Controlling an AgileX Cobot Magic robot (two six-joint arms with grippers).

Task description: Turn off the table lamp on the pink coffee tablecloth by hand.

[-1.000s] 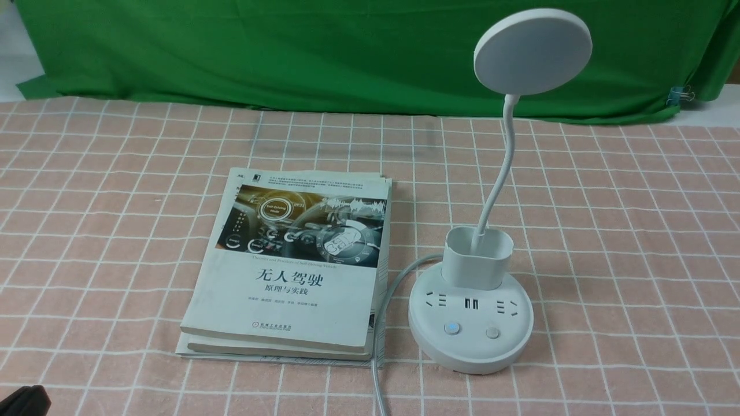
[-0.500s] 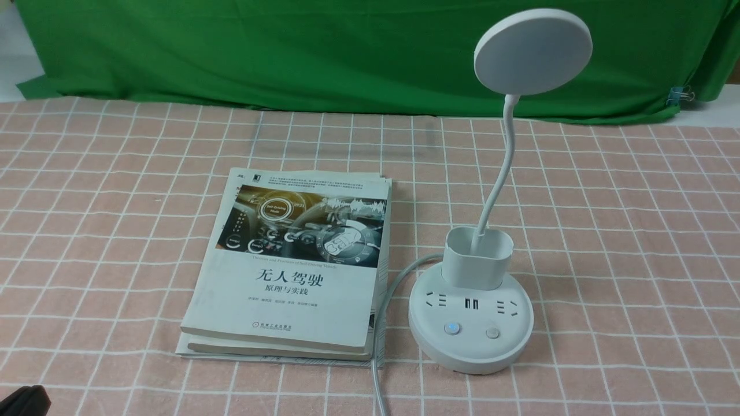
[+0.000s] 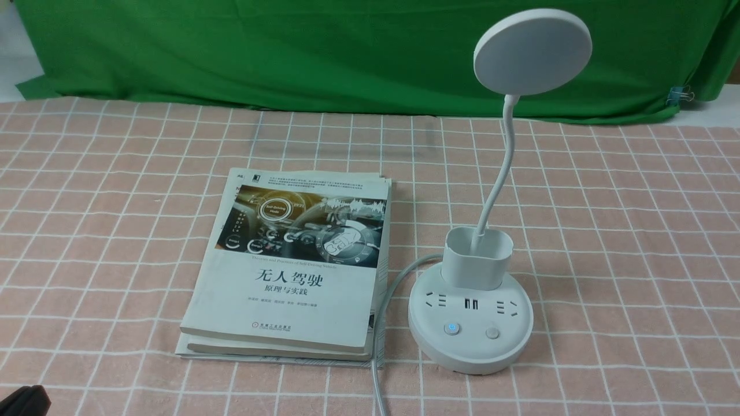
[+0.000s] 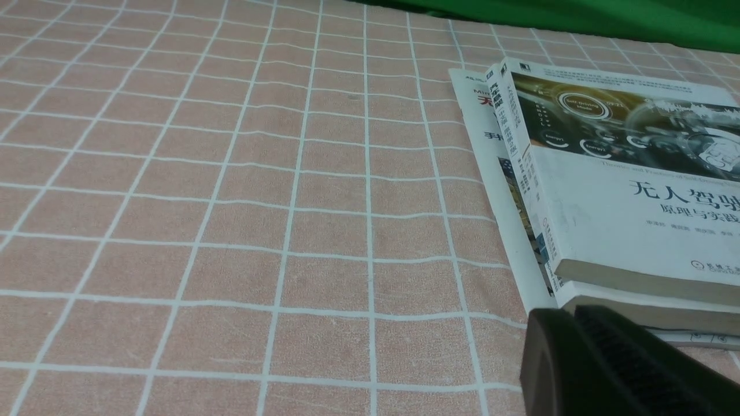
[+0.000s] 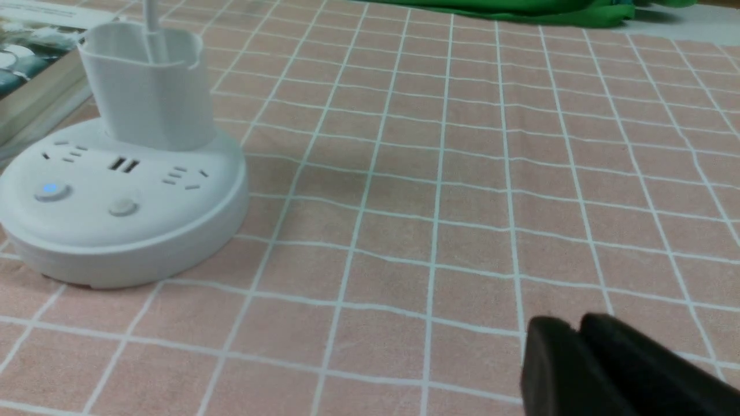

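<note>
The white table lamp (image 3: 471, 323) stands on the pink checked tablecloth (image 3: 607, 231), right of centre. Its disc head (image 3: 533, 51) is up on a thin neck above a cup holder (image 3: 477, 257). On the base, the left button (image 3: 451, 329) glows blue and the right button (image 3: 492, 333) is unlit. The base also shows in the right wrist view (image 5: 124, 214). My left gripper (image 4: 572, 315) is shut and empty, well above the cloth near the books. My right gripper (image 5: 578, 326) is part open and empty, over bare cloth well right of the lamp base. Only a black corner of the left gripper (image 3: 23, 401) shows in the front view.
A stack of white books (image 3: 295, 266) lies left of the lamp base; it also shows in the left wrist view (image 4: 624, 190). The lamp's grey cord (image 3: 378, 346) runs between books and base toward the front edge. A green cloth (image 3: 289, 52) hangs at the back.
</note>
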